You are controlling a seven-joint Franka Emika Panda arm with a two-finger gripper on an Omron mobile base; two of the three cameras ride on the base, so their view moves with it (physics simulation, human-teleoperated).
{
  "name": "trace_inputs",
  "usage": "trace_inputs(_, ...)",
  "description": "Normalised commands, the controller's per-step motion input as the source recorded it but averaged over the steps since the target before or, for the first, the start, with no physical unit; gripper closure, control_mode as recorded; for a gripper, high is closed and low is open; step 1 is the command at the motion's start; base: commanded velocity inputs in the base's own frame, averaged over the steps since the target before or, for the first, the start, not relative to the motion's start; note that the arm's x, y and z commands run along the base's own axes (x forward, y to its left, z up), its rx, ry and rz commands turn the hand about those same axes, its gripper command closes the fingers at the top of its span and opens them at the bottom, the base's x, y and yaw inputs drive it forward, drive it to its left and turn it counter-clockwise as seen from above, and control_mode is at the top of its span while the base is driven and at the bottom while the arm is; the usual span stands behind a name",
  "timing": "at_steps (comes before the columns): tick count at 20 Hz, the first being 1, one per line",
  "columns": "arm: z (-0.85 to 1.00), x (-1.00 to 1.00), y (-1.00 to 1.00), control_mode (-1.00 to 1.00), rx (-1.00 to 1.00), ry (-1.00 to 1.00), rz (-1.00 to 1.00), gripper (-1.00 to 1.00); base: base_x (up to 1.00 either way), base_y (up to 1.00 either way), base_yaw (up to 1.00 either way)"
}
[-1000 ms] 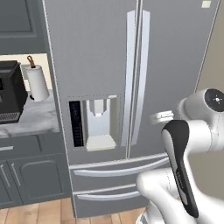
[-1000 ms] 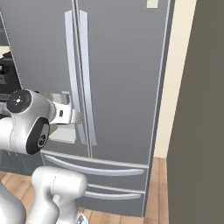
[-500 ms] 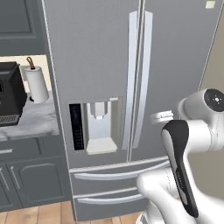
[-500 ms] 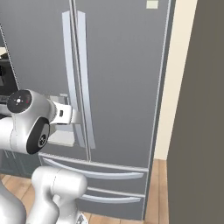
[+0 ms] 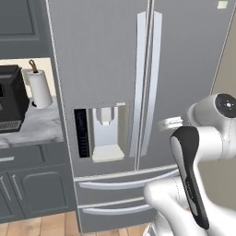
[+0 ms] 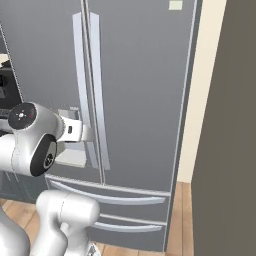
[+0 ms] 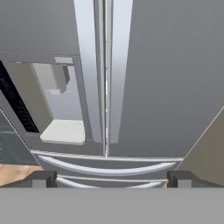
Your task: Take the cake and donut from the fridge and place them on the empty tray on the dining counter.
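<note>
Clearly the task is at its very start. The fridge (image 5: 138,92) stands with both upper doors shut, its two long vertical handles (image 7: 98,70) side by side at the centre seam, and the bottom drawers (image 6: 115,200) closed as well. The cake and the donut are presumably inside, behind those doors, so neither can be seen, and nothing has yet been carried anywhere.

The hand (image 7: 111,178) faces the fridge front, aimed low on the centre seam, about where the handles end above the top drawer. In the hand view its two dark fingertips (image 7: 43,178) sit far apart at the bottom, so the hand is spread wide and has hold of nothing. In the right base view the wrist reaches toward the left door's handle, near the water dispenser (image 5: 108,133), but whether it touches the handle I cannot tell.

My reading is that the current step is lining up on a door handle. Everything remains: grasp and swing a door open, find and lift out one item, drive to the dining counter, set it on the empty tray, then repeat for the other.

To the left, a tabletop (image 5: 32,124) carries a paper towel roll (image 5: 39,87) and a dark coffee machine (image 5: 11,99).
</note>
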Motion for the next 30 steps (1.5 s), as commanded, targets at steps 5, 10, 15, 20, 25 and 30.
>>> trace_inputs(5,0.00,0.00,0.00,1.00,0.00,0.00,0.00,-1.00,-0.19,0.31,0.00)
trace_inputs(10,0.00,0.00,0.00,1.00,0.00,0.00,0.00,-1.00,-0.32,0.09,0.00)
trace_inputs(15,0.00,0.00,0.00,1.00,0.00,0.00,0.00,-1.00,-0.52,0.00,0.00)
trace_inputs(20,0.00,0.03,0.00,-1.00,0.00,0.00,0.00,-1.00,-0.09,0.02,0.00)
trace_inputs(25,0.00,0.46,-0.02,-1.00,0.01,-0.19,0.00,-1.00,0.00,0.00,0.00)
trace_inputs(30,0.00,0.72,-0.12,-1.00,0.03,-0.33,0.00,-1.00,0.00,0.00,0.00)
